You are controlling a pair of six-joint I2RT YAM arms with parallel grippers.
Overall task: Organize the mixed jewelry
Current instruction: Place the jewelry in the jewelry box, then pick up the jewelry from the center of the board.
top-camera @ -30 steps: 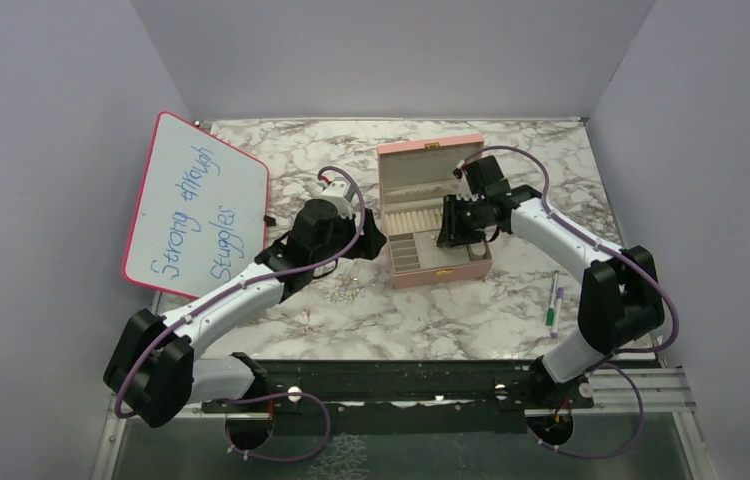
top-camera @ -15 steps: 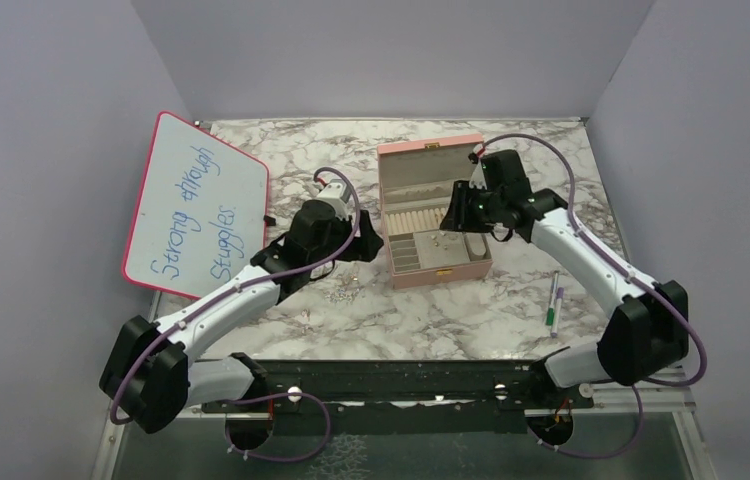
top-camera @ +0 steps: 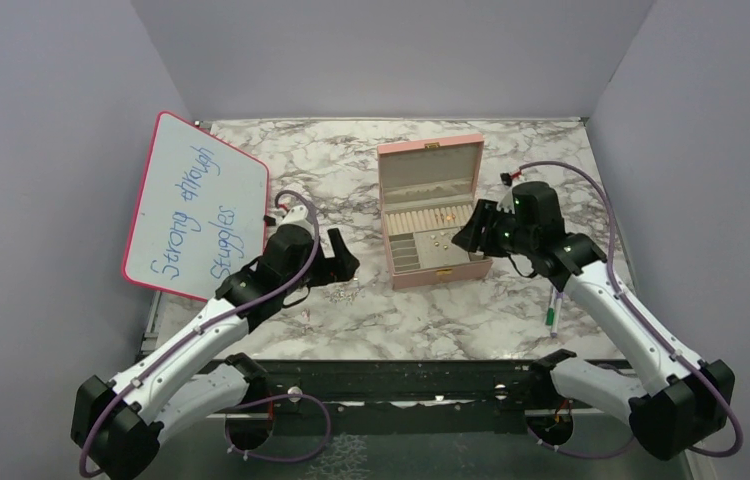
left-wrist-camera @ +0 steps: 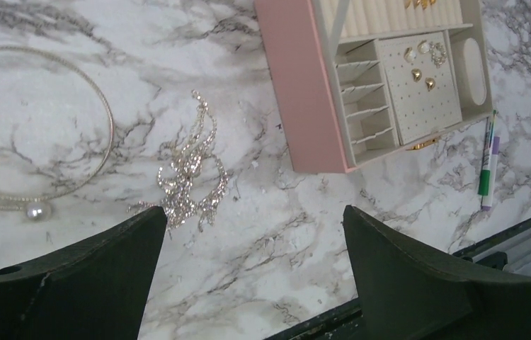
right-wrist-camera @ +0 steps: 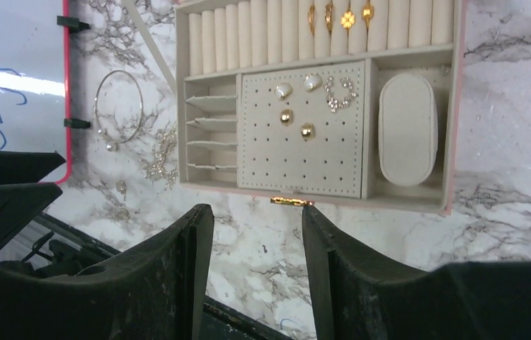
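The pink jewelry box (top-camera: 436, 268) stands open mid-table. In the right wrist view, its cream pad (right-wrist-camera: 298, 152) holds gold studs (right-wrist-camera: 296, 122) and a sparkly piece (right-wrist-camera: 339, 92). Gold rings (right-wrist-camera: 337, 15) sit in the roll slots. On the marble left of the box lie a thin hoop with pearl ends (left-wrist-camera: 110, 124) and a tangled sparkly silver chain (left-wrist-camera: 188, 177), also seen from above (top-camera: 346, 293). My left gripper (left-wrist-camera: 253, 212) is open and empty above the marble near this chain. My right gripper (right-wrist-camera: 255, 209) is open and empty, raised at the box's right front (top-camera: 473, 232).
A pink-framed whiteboard (top-camera: 196, 205) leans at the left. A green-and-white marker (top-camera: 554, 300) lies right of the box, also in the left wrist view (left-wrist-camera: 488, 163). A black rail (top-camera: 401, 385) runs along the near table edge.
My right gripper has lifted out of the box and drawn back to the right. My left arm has pulled back toward the near left, away from the box.
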